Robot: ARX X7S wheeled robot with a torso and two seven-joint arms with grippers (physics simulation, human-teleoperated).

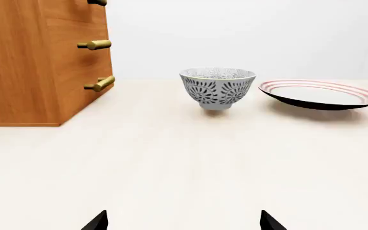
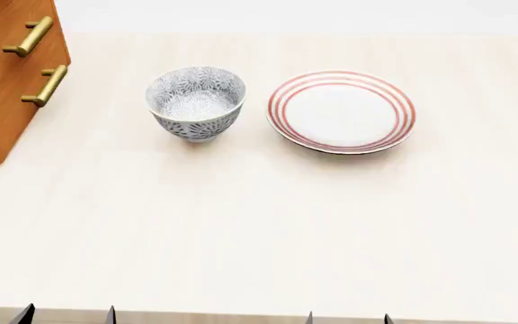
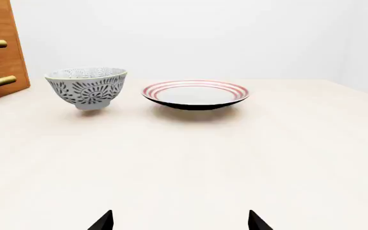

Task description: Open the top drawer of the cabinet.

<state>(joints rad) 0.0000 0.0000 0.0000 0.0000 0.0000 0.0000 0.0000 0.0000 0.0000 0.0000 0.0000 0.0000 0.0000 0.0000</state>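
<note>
Mostly pale wood tabletop point(image 2: 259, 236), plain white wall bkgd, cabinet point(image 2: 3, 81) far left, both arms' jaws open.

No readable text, label, brand, number or sign appears in any view (the bowl point(image 2: 196, 102) carries only a leaf-like pattern, and the plate point(image 2: 341, 111) only red rings).
</note>
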